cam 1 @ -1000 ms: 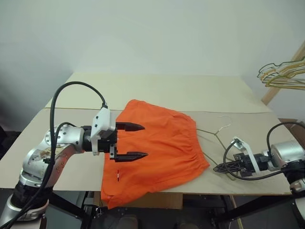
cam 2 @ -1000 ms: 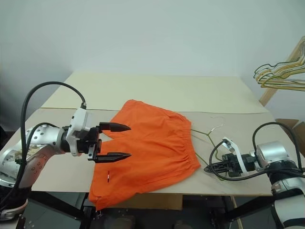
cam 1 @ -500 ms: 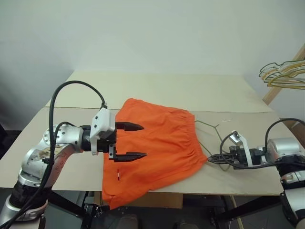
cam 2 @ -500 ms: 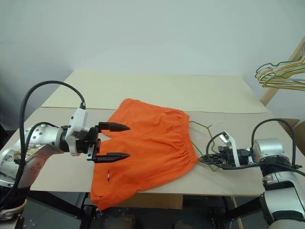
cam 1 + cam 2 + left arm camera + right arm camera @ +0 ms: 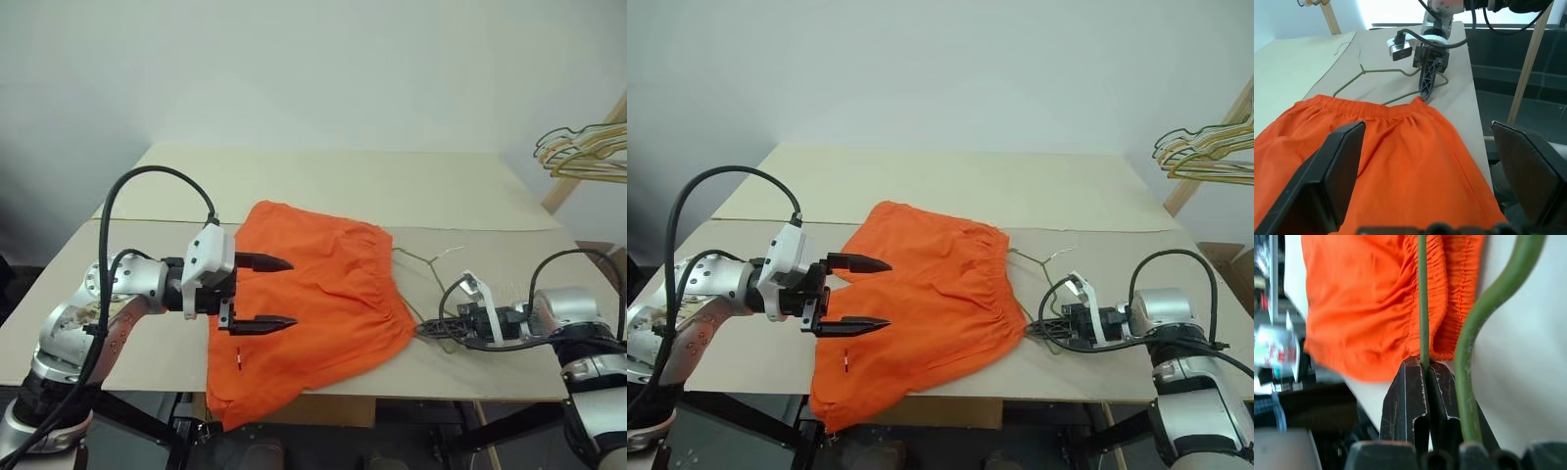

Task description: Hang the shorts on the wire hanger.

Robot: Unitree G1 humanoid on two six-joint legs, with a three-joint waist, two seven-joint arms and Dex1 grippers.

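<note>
Looking over the desk (image 5: pixel 323 186), we see the shorts (image 5: pixel 313 304) lying flat at its near middle, one leg drooping over the front edge at about 7 o'clock, the gathered waistband turned toward 3 o'clock. Just beside that waistband lies the wire hanger (image 5: pixel 423 264), its hook pointing toward 1 o'clock.

We judge the shorts light, soft and limp: they will sag and bunch wherever nothing supports them, so the elastic waistband, the firmest part, looks like the best place to take hold. The hanger seems stiff but thin and springy, likely to twist or slip in a pinch, so we would take it near a corner or along the lower bar.

Our right end effector (image 5: pixel 431 332) is clamped together on the hanger's thin wire, its fingertips right at the waistband edge; the right wrist view shows the wire running out from between the black fingers (image 5: pixel 1405 396) against the orange gathers. Our left end effector (image 5: pixel 263 292) hovers over the shorts' 9 o'clock side, fingers spread wide apart, holding nothing
</note>
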